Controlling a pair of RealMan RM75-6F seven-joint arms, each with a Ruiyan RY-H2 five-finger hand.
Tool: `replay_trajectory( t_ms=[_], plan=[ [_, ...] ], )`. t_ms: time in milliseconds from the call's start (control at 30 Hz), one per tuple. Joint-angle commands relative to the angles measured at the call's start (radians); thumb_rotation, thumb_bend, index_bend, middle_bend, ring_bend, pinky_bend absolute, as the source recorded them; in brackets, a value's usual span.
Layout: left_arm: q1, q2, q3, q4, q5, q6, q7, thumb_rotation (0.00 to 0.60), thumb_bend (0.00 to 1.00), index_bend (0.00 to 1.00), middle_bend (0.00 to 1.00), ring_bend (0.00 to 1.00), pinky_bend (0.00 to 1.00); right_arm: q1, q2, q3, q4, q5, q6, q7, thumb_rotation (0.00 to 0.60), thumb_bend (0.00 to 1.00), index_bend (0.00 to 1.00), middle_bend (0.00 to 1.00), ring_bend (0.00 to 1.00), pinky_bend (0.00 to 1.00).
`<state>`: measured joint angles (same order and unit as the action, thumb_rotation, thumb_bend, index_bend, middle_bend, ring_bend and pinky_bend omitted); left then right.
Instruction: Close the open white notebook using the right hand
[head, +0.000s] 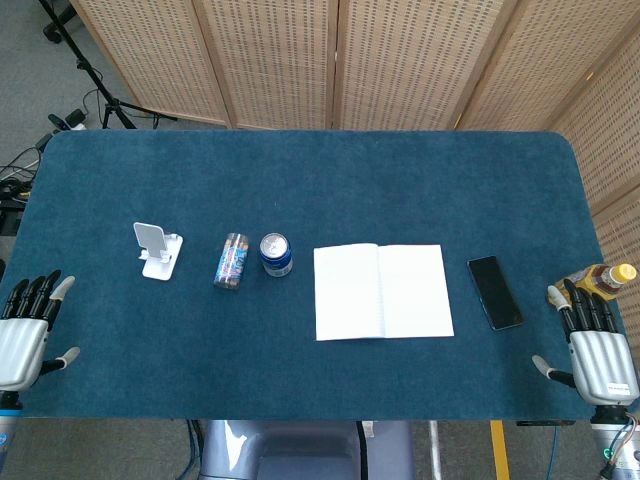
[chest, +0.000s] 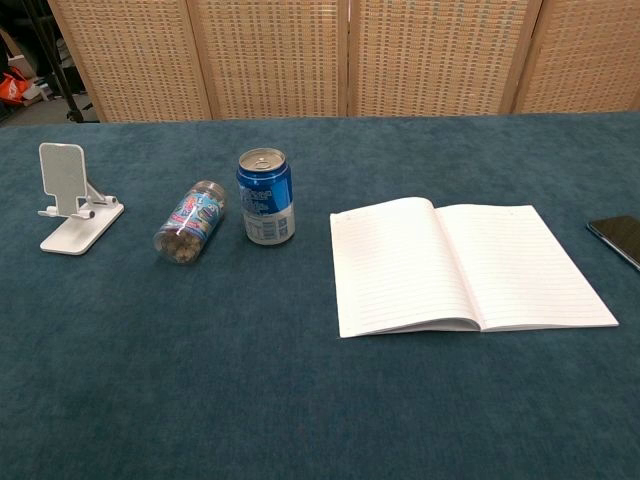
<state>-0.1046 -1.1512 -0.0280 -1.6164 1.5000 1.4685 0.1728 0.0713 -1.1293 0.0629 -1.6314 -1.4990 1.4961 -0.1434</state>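
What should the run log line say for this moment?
notebook: open, flat | right hand: open, at table edge, not touching | left hand: open, idle | phase: not started

Woven rattan folding screen (head: 340, 60), grey floor (head: 30, 90), tripod legs (head: 95, 85)

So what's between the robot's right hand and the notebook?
A black phone lies flat between the right hand and the notebook, seen best in the head view.
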Motion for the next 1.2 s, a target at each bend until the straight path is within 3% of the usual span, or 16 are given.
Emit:
replay_trajectory(
  t_ms=[33, 900, 1200],
  plan=[
    [0.001, 0.0, 0.0, -0.002, 0.002, 0.003, 0.0, 0.6, 0.02, 0.0, 0.0, 0.0, 0.0, 0.0, 0.0, -0.002, 0.001, -0.002, -0.002, 0.0, 0.6, 0.16, 0.0, 0.0, 0.0, 0.06],
    [0.003, 0.016, -0.001, -0.004, 0.012, 0.011, -0.054, 0.6, 0.02, 0.0, 0.0, 0.0, 0.0, 0.004, -0.019, -0.019, -0.026, -0.027, -0.01, -0.075, 0.6, 0.16, 0.0, 0.0, 0.0, 0.06],
    [0.002, 0.026, -0.007, -0.005, -0.01, -0.001, -0.082, 0.6, 0.02, 0.0, 0.0, 0.0, 0.0, 0.018, -0.07, -0.049, -0.125, -0.089, -0.027, -0.253, 0.6, 0.16, 0.0, 0.0, 0.0, 0.06]
  ],
)
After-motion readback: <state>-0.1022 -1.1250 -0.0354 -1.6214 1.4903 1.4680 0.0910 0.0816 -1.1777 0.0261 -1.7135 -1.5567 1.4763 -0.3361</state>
